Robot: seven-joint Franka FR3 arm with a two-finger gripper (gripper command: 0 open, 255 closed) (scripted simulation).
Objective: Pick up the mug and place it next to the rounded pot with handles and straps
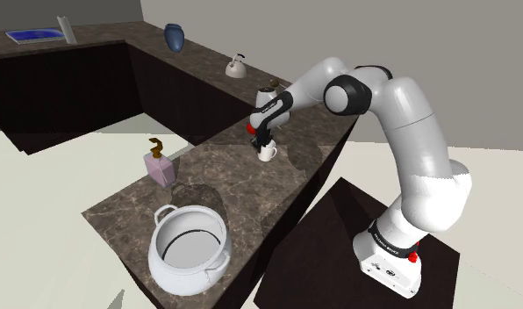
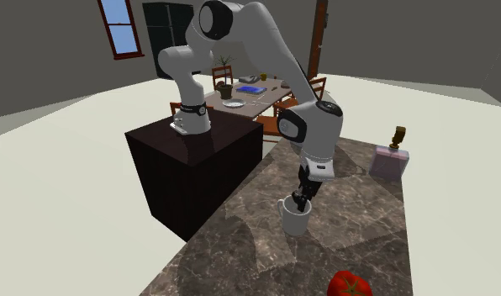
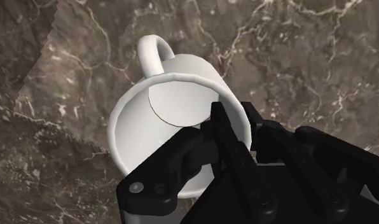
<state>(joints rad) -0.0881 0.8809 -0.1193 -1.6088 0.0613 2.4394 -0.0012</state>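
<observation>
The gripper (image 3: 236,116) is clamped on the rim of the mug (image 3: 172,89), which stands on the counter (image 1: 207,176) well apart from the pot (image 1: 188,250). The grasp looks done, so next comes lifting it and carrying it to just beside the pot.

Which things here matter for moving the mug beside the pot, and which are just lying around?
For the job: white mug, white pot with handles, gripper.
Lying about: pump bottle, kettle, blue vase, red fruit.

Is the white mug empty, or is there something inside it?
Empty. Looking into the mug, the wrist view shows its bare white bottom.
</observation>
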